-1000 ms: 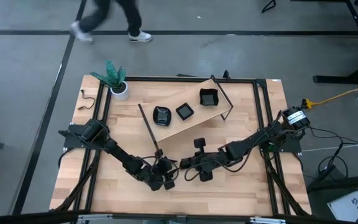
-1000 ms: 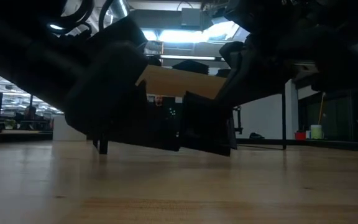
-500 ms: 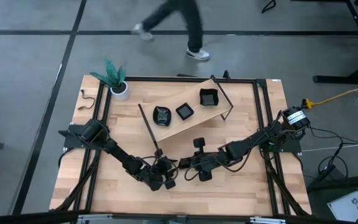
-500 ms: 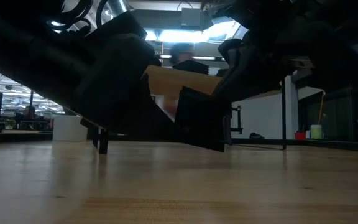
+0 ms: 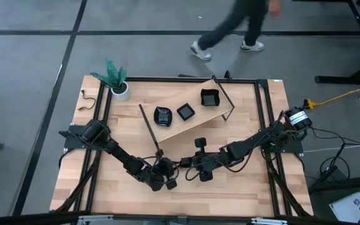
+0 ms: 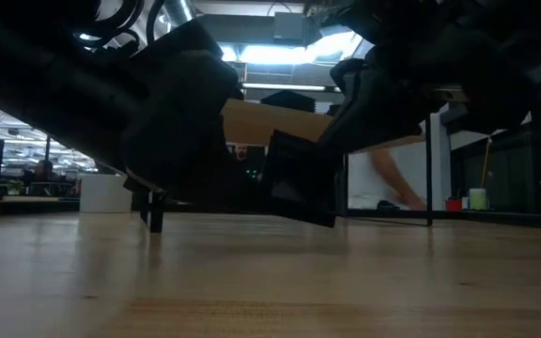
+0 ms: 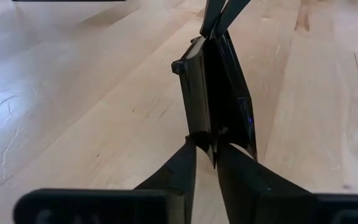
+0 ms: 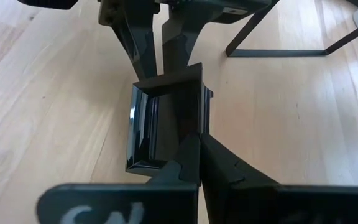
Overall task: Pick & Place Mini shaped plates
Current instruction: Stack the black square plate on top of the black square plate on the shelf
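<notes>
Square plate (image 8: 166, 121) pinched between both hands — left hand (image 7: 207, 146), right hand (image 8: 199, 146).

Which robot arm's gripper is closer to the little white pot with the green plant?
Left. The left gripper is at the table's front middle, on the pot's side. The right gripper is just beside it, slightly farther. Both pinch one black square plate between them, far from the pot.

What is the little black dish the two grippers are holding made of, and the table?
The square plate looks like glazed ceramic or hard plastic: glossy black, with pale reflections on its rim. I cannot tell which. The table looks like light wood: visible planks and grain.
</notes>
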Controlling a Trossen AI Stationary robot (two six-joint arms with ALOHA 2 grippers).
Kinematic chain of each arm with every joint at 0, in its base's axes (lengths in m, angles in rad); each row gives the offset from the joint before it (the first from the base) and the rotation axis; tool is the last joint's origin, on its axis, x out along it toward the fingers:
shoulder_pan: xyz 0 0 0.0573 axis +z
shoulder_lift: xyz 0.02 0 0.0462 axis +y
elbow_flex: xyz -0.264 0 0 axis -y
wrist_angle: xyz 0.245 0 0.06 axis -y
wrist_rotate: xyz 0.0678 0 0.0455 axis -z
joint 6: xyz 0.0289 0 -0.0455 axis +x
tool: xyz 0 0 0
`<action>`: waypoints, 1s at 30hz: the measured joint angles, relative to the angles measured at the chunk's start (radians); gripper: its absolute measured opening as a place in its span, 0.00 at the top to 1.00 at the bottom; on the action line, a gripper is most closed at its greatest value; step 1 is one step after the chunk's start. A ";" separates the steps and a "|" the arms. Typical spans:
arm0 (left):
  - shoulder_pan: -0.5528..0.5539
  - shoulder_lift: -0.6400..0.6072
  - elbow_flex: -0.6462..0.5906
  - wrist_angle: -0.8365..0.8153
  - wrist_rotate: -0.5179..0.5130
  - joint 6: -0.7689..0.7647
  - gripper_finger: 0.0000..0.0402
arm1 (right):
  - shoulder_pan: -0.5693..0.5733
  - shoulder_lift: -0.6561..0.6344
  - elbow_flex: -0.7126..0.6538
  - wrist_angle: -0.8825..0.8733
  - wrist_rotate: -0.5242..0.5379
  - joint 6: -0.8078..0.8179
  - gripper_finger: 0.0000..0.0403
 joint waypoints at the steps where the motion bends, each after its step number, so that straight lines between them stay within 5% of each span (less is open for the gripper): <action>1: 0.000 0.000 0.000 0.000 0.000 0.000 0.87 | 0.000 0.000 0.000 0.000 0.000 0.003 0.99; 10: 0.002 0.000 0.000 0.003 -0.031 -0.002 0.99 | 0.001 0.000 0.000 0.002 -0.016 0.019 0.93; 21: 0.003 0.000 0.000 0.010 -0.032 0.006 0.99 | 0.001 0.000 0.000 -0.001 -0.018 0.064 0.89; 30: 0.002 0.000 0.001 0.010 -0.072 0.164 0.99 | 0.000 0.000 0.000 -0.036 -0.036 0.149 0.89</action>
